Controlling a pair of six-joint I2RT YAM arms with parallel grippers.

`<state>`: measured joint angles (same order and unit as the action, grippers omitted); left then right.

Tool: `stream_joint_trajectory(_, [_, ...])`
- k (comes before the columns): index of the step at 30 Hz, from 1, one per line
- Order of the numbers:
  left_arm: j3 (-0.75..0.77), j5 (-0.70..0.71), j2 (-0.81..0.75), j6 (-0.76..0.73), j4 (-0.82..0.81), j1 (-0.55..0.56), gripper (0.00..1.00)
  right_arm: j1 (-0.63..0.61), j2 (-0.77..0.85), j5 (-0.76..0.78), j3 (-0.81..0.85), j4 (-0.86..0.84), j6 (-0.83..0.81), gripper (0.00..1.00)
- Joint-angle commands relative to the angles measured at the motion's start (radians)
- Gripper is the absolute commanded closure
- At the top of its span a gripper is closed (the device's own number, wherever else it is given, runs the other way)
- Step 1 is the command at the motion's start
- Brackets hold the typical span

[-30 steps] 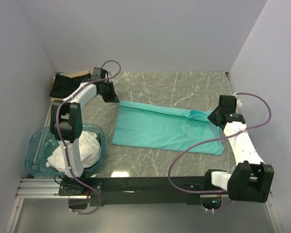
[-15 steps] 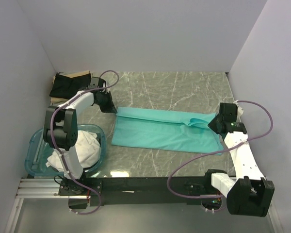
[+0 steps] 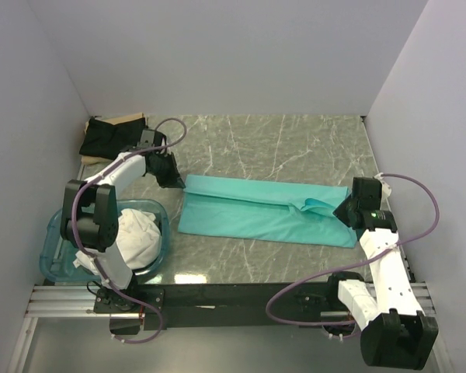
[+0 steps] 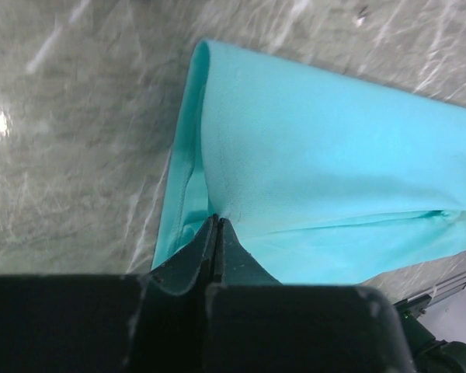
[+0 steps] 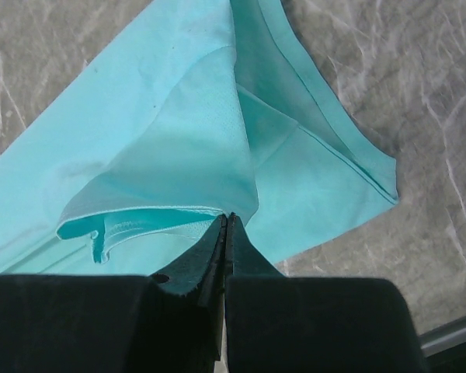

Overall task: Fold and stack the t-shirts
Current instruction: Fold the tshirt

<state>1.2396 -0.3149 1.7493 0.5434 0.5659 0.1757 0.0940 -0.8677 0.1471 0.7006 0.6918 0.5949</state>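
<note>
A mint-teal t-shirt (image 3: 260, 210) lies as a long folded band across the middle of the marble table. My left gripper (image 3: 175, 180) is shut on the shirt's far left corner; in the left wrist view the jaws (image 4: 216, 220) pinch the cloth edge (image 4: 326, 148). My right gripper (image 3: 343, 210) is shut on the shirt's right end; in the right wrist view the jaws (image 5: 228, 217) pinch a raised fold of the teal cloth (image 5: 171, 148). A black t-shirt (image 3: 105, 135) lies folded at the far left corner. White t-shirts (image 3: 136, 237) sit bundled in the tub.
A translucent blue plastic tub (image 3: 56, 241) stands at the near left beside the left arm's base. A tan cardboard sheet (image 3: 123, 118) lies under the black shirt. White walls enclose the table on three sides. The black front rail (image 3: 241, 295) runs along the near edge.
Both grippers have drawn toward the near edge with the teal shirt's far edge in them, folding it over into a narrower band. The right arm has pulled back.
</note>
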Motion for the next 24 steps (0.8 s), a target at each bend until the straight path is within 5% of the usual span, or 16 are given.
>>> stream_joint_trajectory(1, [-0.022,0.017,-0.024,0.016,0.028,-0.001,1.0,-0.008,0.029,0.011,-0.007,0.018,0.006,1.0])
stream_joint_trajectory(4, [-0.035,0.019,-0.028,0.018,0.052,-0.001,0.98,-0.01,0.018,0.019,0.002,0.035,0.006,1.0])
stream_joint_trajectory(6, [-0.043,0.031,-0.043,0.024,0.074,-0.001,0.81,-0.019,0.009,0.025,0.013,0.057,0.011,0.99])
stream_joint_trajectory(8, [-0.049,0.042,-0.069,0.032,0.083,-0.001,0.59,-0.025,0.006,0.035,0.031,0.083,0.023,0.84])
stream_joint_trajectory(11, [-0.042,0.034,-0.091,0.038,0.091,-0.001,0.48,-0.051,0.021,0.054,0.046,0.129,0.043,0.65])
stream_joint_trajectory(15, [-0.006,0.016,-0.073,0.036,0.088,0.002,0.47,-0.089,0.05,0.094,0.054,0.137,0.054,0.54])
stream_joint_trajectory(24, [0.237,-0.013,0.078,0.02,0.106,0.073,0.47,-0.22,-0.125,0.011,0.095,-0.073,-0.001,0.54])
